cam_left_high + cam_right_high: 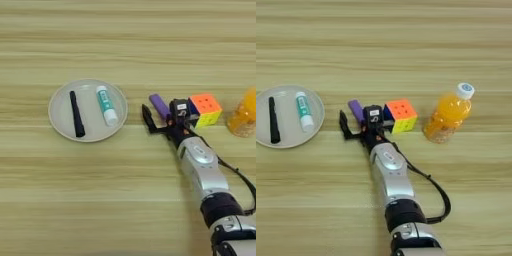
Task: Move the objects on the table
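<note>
Right eye view showed the silver forearm (390,175) entering from the bottom edge and rising toward the frame centre. The gripper (359,121) sat at its far end with the two black fingers spread apart, one finger (345,125) to the left, the other beside the cube. The small purple block (356,110) lay between them, tilted, just beyond the finger roots. No contact with the block could be confirmed.

Handling, by judgement: the purple block appeared light, rigid and smooth-sided; a grasp across its short width would suit it. The puzzle cube (401,115), just right of the gripper, looked stiff and flat-faced, and opposite faces offer a secure hold. Its faces showed orange on top, yellow on the front and blue on the left.

The orange juice bottle (448,117), right of centre, stood upright and leaned slightly in the picture, well apart from the cube. It was probably the heaviest item, with a rounded, possibly slippery wall; the waist below the white cap (465,90) is the likely hold.

At the left edge, the pale grey plate (316,107) carried the white-and-teal glue stick (304,111) and the thin black pen (273,120), lying side by side and apart. Both were slim cylinders, likely to roll.

The wood-grain table (406,45) filled the upper frame.
</note>
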Available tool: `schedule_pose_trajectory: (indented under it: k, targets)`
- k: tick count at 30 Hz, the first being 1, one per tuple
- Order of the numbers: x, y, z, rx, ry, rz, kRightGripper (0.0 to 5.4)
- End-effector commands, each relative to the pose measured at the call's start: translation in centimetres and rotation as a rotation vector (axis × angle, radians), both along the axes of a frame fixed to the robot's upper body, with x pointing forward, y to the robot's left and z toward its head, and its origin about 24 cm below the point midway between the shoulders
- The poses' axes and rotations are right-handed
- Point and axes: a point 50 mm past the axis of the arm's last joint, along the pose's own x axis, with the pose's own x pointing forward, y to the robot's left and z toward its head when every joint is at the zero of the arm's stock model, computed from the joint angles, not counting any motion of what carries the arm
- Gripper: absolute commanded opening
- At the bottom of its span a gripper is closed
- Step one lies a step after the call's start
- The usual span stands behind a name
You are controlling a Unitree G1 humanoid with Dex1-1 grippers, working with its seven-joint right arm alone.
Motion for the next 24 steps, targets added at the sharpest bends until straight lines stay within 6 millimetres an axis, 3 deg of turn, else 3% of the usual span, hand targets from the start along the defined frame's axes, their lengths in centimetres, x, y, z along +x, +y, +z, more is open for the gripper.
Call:
schedule_pose_trajectory:
  k: [1, 9, 24]
  targets:
    - [0.4, 0.5, -0.3, 0.043, 0.054, 0.024, 5.11]
    - [0.2, 0.9, -1.4, 0.13, 0.144, 0.064, 4.07]
    - [0.1, 0.7, -1.8, 0.112, 0.159, 0.063, 2.44]
